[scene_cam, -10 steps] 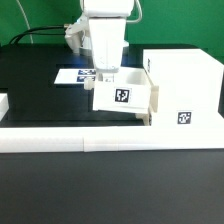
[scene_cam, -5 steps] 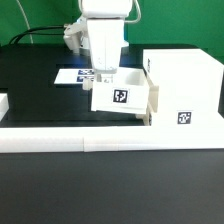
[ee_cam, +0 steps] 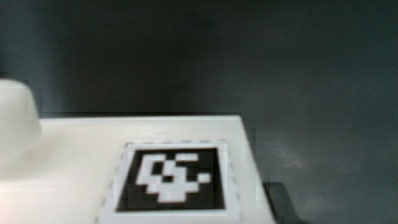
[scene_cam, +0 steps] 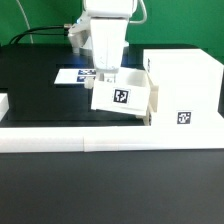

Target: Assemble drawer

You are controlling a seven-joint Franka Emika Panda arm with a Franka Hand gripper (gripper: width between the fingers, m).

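A small white drawer box (scene_cam: pixel 122 97) with a black tag on its front sits tilted at the table's middle, touching the larger white drawer housing (scene_cam: pixel 185 85) on the exterior view's right. My gripper (scene_cam: pixel 104 78) comes down from above onto the box's back left wall and looks shut on it. In the wrist view a white panel with a tag (ee_cam: pixel 178 175) fills the lower part. One dark fingertip (ee_cam: pixel 278 204) shows at its edge. The other finger is hidden.
The marker board (scene_cam: pixel 70 75) lies behind the box on the black table. A long white rail (scene_cam: pixel 90 140) runs along the front edge. A small white piece (scene_cam: pixel 4 103) sits at the far left. A white rounded shape (ee_cam: pixel 15 115) shows in the wrist view.
The arm has hardly moved. The small drawer box now sits a little more tilted against the housing.
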